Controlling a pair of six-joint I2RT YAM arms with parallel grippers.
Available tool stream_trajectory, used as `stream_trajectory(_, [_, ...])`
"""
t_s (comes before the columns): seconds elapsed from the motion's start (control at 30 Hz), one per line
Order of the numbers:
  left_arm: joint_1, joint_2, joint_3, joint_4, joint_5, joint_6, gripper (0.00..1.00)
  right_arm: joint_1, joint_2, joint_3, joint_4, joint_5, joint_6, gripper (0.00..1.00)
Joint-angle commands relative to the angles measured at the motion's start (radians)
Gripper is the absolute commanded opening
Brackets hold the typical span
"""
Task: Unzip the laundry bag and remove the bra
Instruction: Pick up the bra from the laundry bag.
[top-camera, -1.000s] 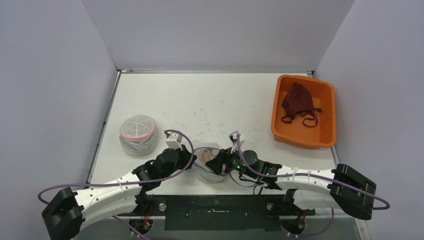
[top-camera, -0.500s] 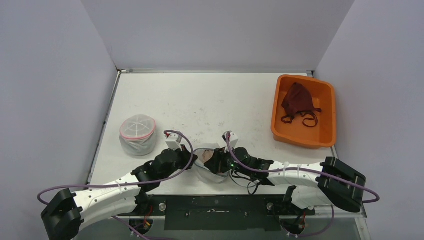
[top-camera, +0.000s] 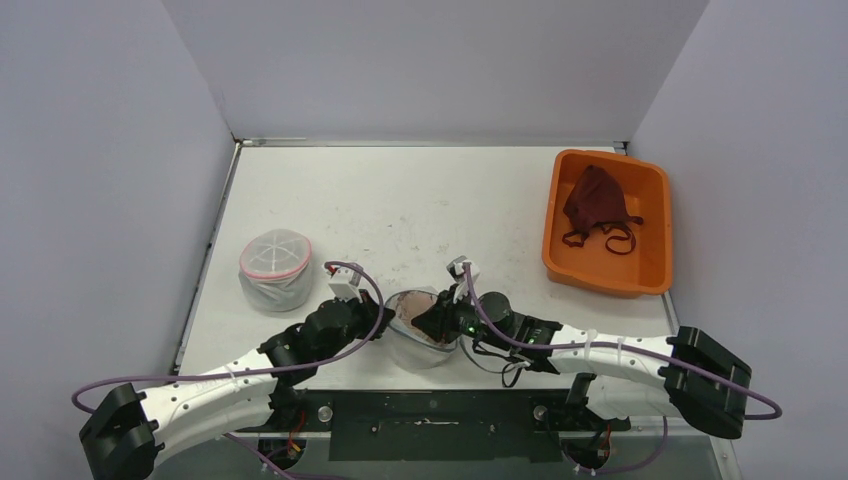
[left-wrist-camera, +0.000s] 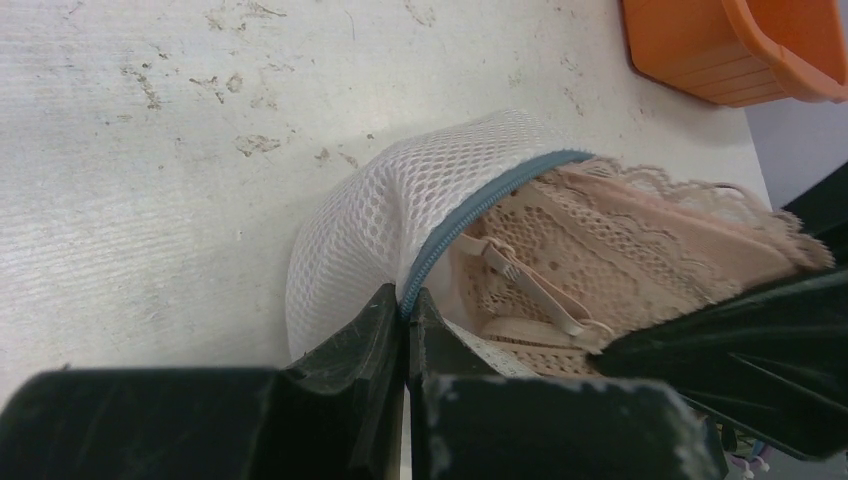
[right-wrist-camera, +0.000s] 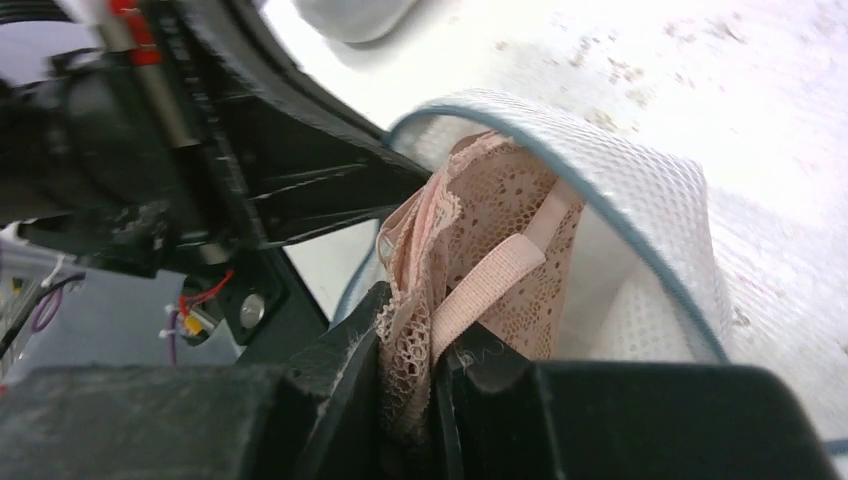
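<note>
The white mesh laundry bag (top-camera: 420, 348) sits at the table's near edge between both arms, its blue zipper open. A beige lace bra (top-camera: 412, 312) pokes out of the mouth. My left gripper (top-camera: 385, 322) is shut on the bag's zipper edge (left-wrist-camera: 470, 215), pinching the mesh (left-wrist-camera: 360, 220) at its fingertips (left-wrist-camera: 407, 305). The right gripper (top-camera: 432, 322) reaches into the opening, and its jaws (right-wrist-camera: 408, 370) are shut on a fold of the bra's lace and strap (right-wrist-camera: 500, 220). The bag's wall (right-wrist-camera: 660, 220) curves around the bra.
An orange bin (top-camera: 655, 270) at the right holds a dark red garment (top-camera: 592, 200). A second zipped mesh bag with a pink rim (top-camera: 275, 268) stands at the left. Grey walls enclose the table on three sides.
The right gripper has pushed left into the bag's mouth and closed its jaws on the bra. The left gripper has kept its pinch on the bag's edge.
</note>
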Motion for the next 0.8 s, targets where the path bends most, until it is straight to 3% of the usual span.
stream_trajectory(0.0, [-0.003, -0.015, 0.011, -0.009, -0.023, 0.001, 0.00, 0.012, -0.050, 0.054, 0.091, -0.158, -0.114, 0.05])
stream_trajectory(0.37, [-0.002, -0.006, 0.038, -0.019, -0.055, 0.006, 0.00, 0.012, -0.171, 0.147, 0.011, -0.385, -0.244, 0.05])
stream_trajectory(0.57, [-0.001, -0.013, 0.037, -0.020, -0.061, 0.004, 0.00, -0.022, -0.266, 0.211, -0.026, -0.386, -0.265, 0.05])
stream_trajectory(0.77, [-0.001, -0.035, 0.035, 0.005, -0.069, -0.002, 0.00, -0.027, -0.326, 0.226, 0.000, -0.271, -0.284, 0.05])
